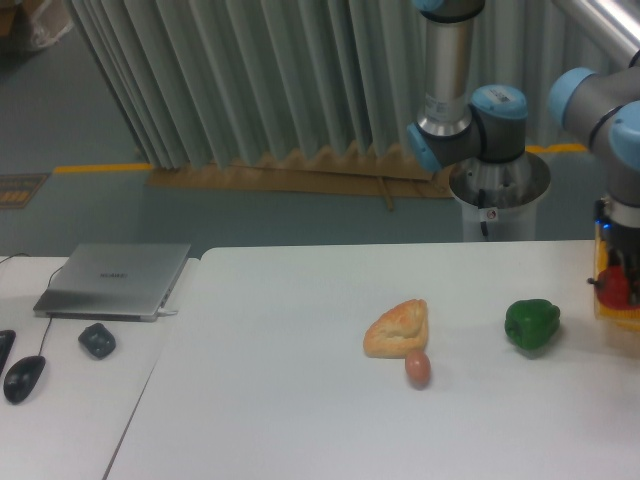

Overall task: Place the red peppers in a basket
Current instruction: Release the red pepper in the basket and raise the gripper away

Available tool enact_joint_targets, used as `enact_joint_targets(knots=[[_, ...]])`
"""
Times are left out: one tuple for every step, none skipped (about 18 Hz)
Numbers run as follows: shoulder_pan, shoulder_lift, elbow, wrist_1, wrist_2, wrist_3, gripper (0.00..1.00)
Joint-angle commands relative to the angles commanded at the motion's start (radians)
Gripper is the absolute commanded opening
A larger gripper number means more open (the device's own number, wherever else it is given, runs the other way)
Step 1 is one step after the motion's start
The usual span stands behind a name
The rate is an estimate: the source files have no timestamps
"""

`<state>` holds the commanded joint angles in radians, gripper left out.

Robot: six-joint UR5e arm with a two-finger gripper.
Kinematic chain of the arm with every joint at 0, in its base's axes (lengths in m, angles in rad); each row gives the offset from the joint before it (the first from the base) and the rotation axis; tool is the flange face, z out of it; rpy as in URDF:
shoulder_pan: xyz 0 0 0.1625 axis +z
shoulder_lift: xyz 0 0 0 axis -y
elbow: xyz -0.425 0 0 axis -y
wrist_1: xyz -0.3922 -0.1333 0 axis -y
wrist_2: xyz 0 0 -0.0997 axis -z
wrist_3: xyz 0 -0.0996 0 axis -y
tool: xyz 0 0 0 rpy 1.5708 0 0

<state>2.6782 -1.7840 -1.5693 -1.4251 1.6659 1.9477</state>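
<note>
The glossy red bell pepper (614, 288) hung pinched in the arm's dark two-finger gripper (620, 280) at the frame's right edge, directly in front of the bright yellow latticed plastic basket (606, 312). On the white table (300, 400) to its left sat a green bell pepper (532, 324), then a golden bread pastry (398, 328) touching a small brown egg (418, 369).

There is one red pepper (614, 289), one green pepper (531, 324), one brown egg (418, 369), one bread pastry (398, 327), one yellow basket (617, 311), one closed laptop (114, 280) and two dark mice (97, 340) at far left.
</note>
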Motion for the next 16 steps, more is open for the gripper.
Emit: enact_joint_targets(knots=[[0.015,0.000,-0.003,0.000,0.000,0.026,0.54],[0.031,0.002,-0.003,0.000,-0.002,0.051,0.54],[0.045,0.002,-0.003,0.000,0.000,0.075,0.54],[0.063,0.002,-0.003,0.000,-0.002,0.103,0.54],[0.080,0.000,-0.003,0.000,-0.002,0.138,0.54],[0.094,0.000,-0.003,0.000,-0.002,0.161,0.54],[0.107,0.000,-0.003,0.000,-0.002,0.187,0.54],[0.115,0.000,-0.003,0.002,-0.002,0.212,0.54],[0.121,0.000,-0.003,0.003,-0.002,0.227,0.54],[0.124,0.000,-0.003,0.003,-0.002,0.231,0.56],[0.124,0.000,-0.003,0.003,0.000,0.229,0.65],[0.124,0.000,-0.003,0.003,-0.002,0.231,0.82],[0.124,0.000,-0.003,0.005,-0.002,0.229,0.94],[0.123,0.000,-0.003,0.006,-0.002,0.231,1.00],[0.124,0.000,-0.003,0.008,-0.003,0.231,1.00],[0.121,0.000,-0.003,0.008,-0.003,0.228,1.00]])
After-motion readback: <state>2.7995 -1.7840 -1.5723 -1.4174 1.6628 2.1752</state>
